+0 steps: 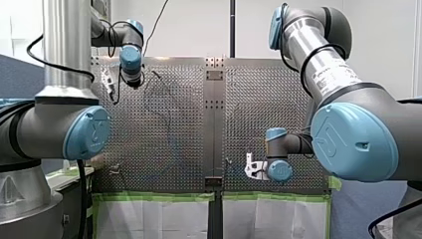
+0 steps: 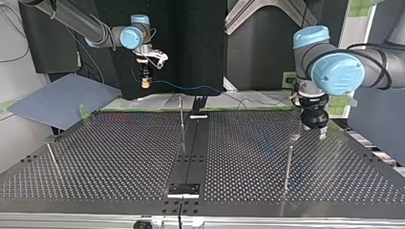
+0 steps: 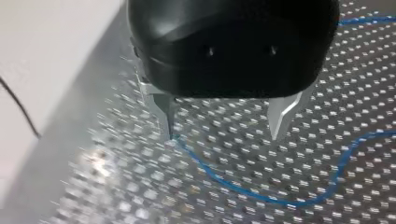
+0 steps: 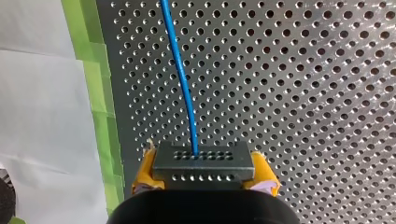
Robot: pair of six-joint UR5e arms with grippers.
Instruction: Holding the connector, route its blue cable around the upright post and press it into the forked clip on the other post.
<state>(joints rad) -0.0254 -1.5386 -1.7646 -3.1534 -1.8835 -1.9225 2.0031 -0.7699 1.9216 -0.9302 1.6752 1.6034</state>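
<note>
Perforated table (image 4: 327, 93), dark many-holed connector (image 4: 203, 161) with thin blue cable (image 4: 180, 60), tight in my right hand (image 4: 204, 174)

Front view high over table (image 1: 169, 134), top view low opposite, wrist views close

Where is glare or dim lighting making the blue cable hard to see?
Left wrist view: the perforated table glints hard beside the left gripper, yet the blue cable reads. Right wrist view: even light, cable plain ahead of the connector. Top view: a thin line against the dark backdrop. Front view: the table's sheen nearly swallows it.
</note>
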